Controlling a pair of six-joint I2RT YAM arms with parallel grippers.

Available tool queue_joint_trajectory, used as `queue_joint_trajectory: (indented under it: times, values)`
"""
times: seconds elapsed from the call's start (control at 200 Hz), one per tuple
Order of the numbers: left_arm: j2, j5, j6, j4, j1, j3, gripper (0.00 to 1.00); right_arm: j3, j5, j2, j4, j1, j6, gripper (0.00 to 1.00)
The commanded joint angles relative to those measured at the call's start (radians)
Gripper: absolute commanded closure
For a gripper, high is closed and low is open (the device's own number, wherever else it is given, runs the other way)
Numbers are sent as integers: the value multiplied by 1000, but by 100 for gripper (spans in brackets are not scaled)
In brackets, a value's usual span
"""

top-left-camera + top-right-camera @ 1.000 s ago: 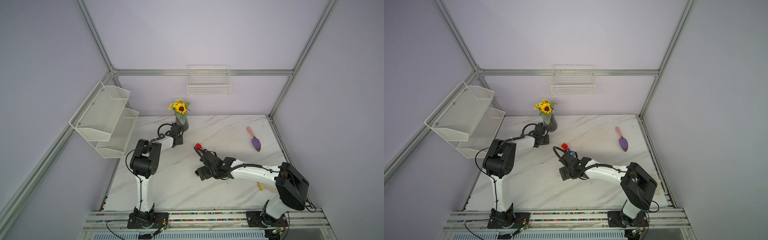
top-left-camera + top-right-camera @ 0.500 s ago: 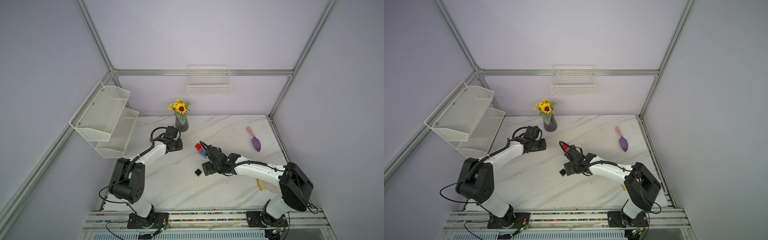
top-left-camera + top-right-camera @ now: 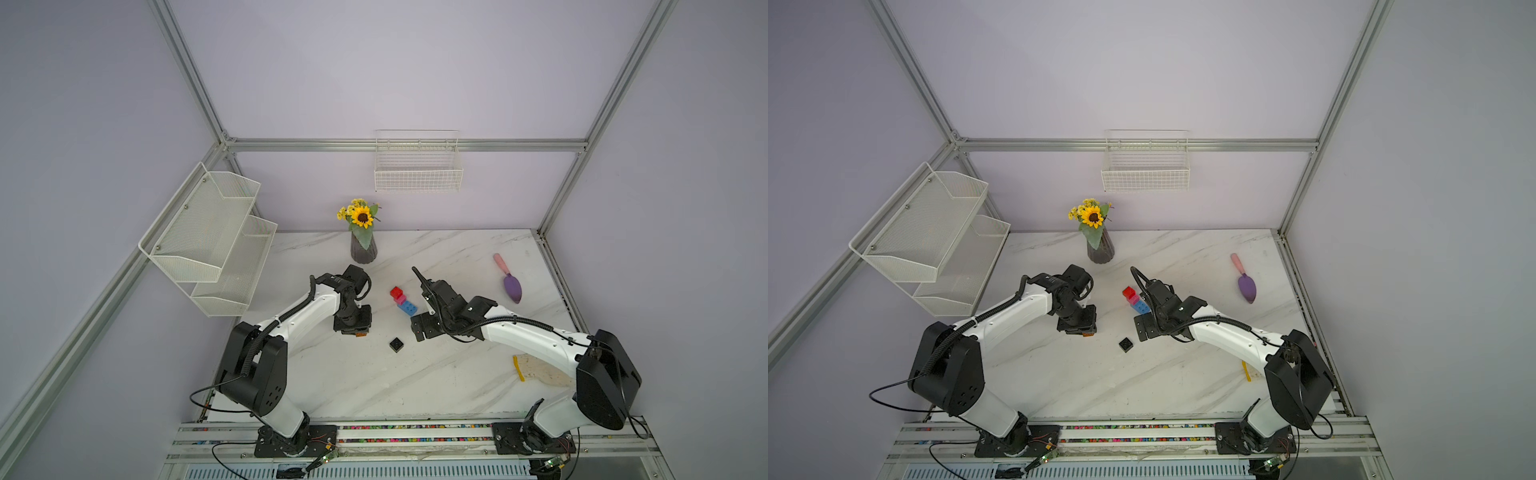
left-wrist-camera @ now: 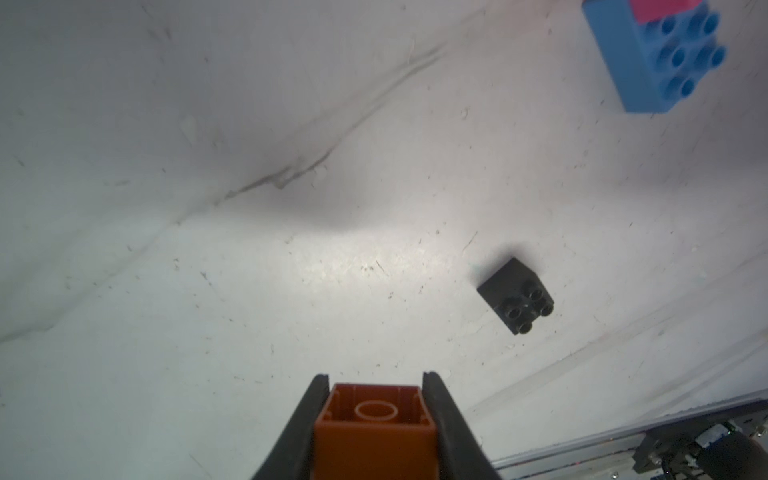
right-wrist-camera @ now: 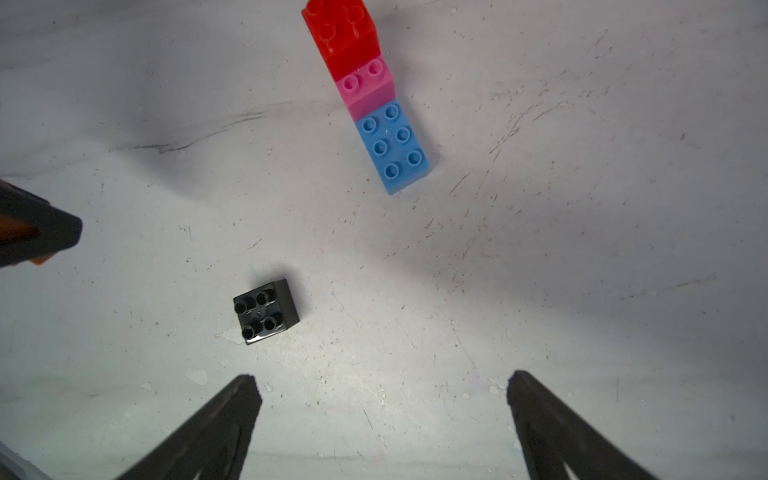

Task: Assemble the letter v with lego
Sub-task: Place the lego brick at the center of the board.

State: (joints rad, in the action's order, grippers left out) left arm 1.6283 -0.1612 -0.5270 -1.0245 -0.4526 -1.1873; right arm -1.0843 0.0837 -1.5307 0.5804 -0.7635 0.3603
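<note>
**Bricks half out of sight**

In the left wrist view the orange brick [image 4: 375,428] in my left hand [image 4: 375,377] runs off the edge, studs hidden. The blue brick [image 4: 656,54] is clipped too, the pink brick [image 4: 660,8] a sliver. In both top views that hand covers most of the orange one.

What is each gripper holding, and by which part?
The left gripper holds the orange brick by two opposite side walls, its hollow underside facing the wrist camera. The right gripper is open and holds nothing.
</note>
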Motion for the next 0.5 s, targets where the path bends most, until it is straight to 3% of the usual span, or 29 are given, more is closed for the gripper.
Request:
queue_joint_trajectory:
  times: [0.0,0.495]
  values:
    - [44,-61,33,-125,-61,-36,83,-17,-37,1,27,7,-21,3]
    - [275,-93,38,-120,-112,-165,76,-20,-73,3,43,16,-35,3]
